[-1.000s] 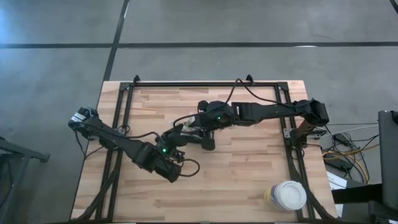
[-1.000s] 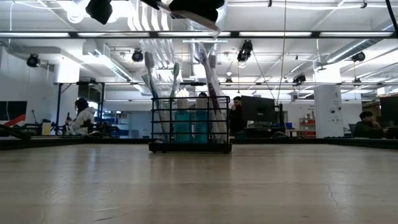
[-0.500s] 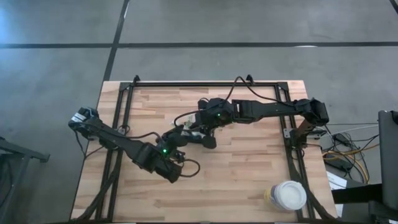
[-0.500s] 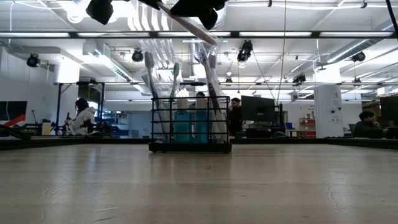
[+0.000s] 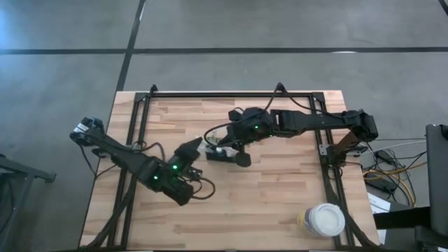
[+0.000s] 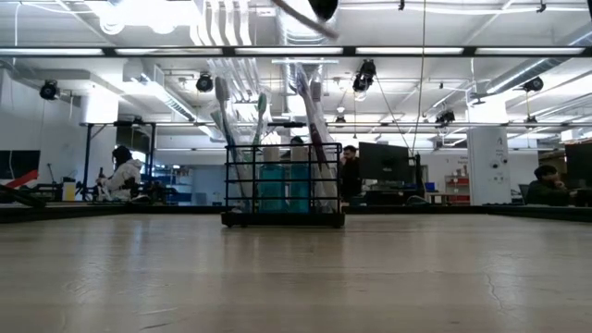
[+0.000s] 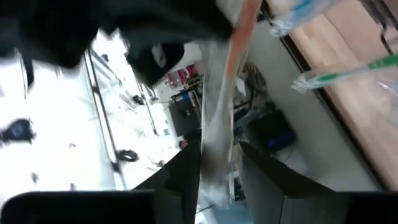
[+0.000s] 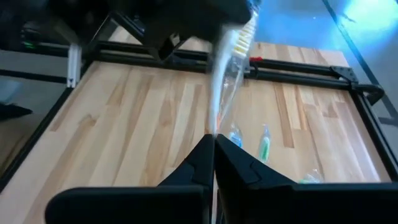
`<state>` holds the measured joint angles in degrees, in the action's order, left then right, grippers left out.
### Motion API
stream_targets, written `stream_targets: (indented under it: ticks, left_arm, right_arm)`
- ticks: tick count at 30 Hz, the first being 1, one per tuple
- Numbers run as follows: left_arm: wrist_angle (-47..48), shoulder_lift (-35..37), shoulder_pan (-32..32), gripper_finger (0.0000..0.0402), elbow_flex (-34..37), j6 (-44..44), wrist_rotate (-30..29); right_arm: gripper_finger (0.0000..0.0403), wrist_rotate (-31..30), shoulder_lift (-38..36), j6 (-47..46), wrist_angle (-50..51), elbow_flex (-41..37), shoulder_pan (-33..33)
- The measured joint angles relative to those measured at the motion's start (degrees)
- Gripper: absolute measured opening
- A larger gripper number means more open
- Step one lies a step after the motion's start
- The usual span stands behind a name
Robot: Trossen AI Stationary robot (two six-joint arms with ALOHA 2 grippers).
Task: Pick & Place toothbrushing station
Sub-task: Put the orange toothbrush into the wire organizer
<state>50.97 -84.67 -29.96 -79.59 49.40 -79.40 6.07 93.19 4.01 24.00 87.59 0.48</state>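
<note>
The toothbrushing station (image 6: 282,185), a black open-top caddy, rests on its base mid-table (image 5: 224,156). Toothbrushes (image 6: 312,139) stand upright in it. Above it a clear toothbrush with an orange stripe (image 8: 227,74) is held up in the air. My right gripper (image 8: 213,148), coming from the table's right (image 5: 222,145), is shut on it. My left gripper (image 7: 219,168), coming from the left (image 5: 197,146), is open. Its fingers stand on either side of the same toothbrush (image 7: 216,134); whether they touch it I cannot tell. My right gripper pinches the clear toothbrush's handle (image 8: 216,124) between its two fingers. The fingers point toward the table's left and slant down a little. The toothbrush runs on past the fingertips toward my left gripper. It is lifted clear, above the caddy.
A round white tub (image 5: 325,219) stands at the table's near right corner. A black metal frame (image 5: 210,94) runs along the table's edges. People and desks show in the room beyond the table.
Both grippers have risen, and in the low view they have almost left the picture's top together with the toothbrush. My left gripper has hardly moved sideways. The caddy and the toothbrushes in it have stayed put.
</note>
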Motion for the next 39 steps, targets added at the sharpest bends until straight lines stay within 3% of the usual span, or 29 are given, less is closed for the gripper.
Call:
stream_targets:
  ticks: [3,5,7,11,13,20,25,30,34,39]
  left_arm:
    - [0.61,3.20,-0.98,0.0116,0.04,-7.59,0.32]
    - [2.32,6.02,-1.61,0.0116,0.07,-14.23,4.07]
    - [4.14,9.51,-1.83,0.0114,0.07,-22.10,11.32]
    - [4.08,17.11,-1.62,0.0097,1.52,-34.14,32.63]
    - [0.08,20.75,-1.81,0.0082,4.61,-36.12,37.78]
    - [-21.52,35.47,-2.37,0.0011,23.52,-39.51,39.38]
    - [-44.96,44.67,-2.38,0.0008,39.91,-37.69,40.31]
    - [-69.79,48.75,-1.71,0.0004,53.73,-32.47,40.39]
    - [-83.06,48.49,0.64,0.0010,59.05,-31.58,40.44]
    - [-82.38,46.22,4.21,0.0025,57.46,-33.81,42.61]
  right_arm:
    - [0.0007,-0.02,-1.83,0.32,0.27,-0.29,0.65]
    - [0.0007,-0.06,-3.17,1.35,0.24,-0.74,1.32]
    - [0.0007,-0.22,-4.51,2.56,-0.34,-1.43,2.01]
    - [0.0007,-1.77,-9.20,4.35,-4.26,-4.76,3.05]
    - [0.0008,-2.25,-12.00,5.43,-6.55,-7.42,3.05]
    - [0.0008,-3.43,-23.41,6.78,-21.63,-21.25,2.90]
    - [0.0008,-3.39,-28.94,8.21,-39.03,-34.13,2.68]
    - [0.0008,-3.10,-28.53,9.06,-57.21,-44.69,2.67]
    - [0.0008,-3.06,-25.44,9.07,-64.16,-47.65,2.42]
    - [0.0008,-3.05,-20.44,9.37,-65.07,-45.35,2.53]
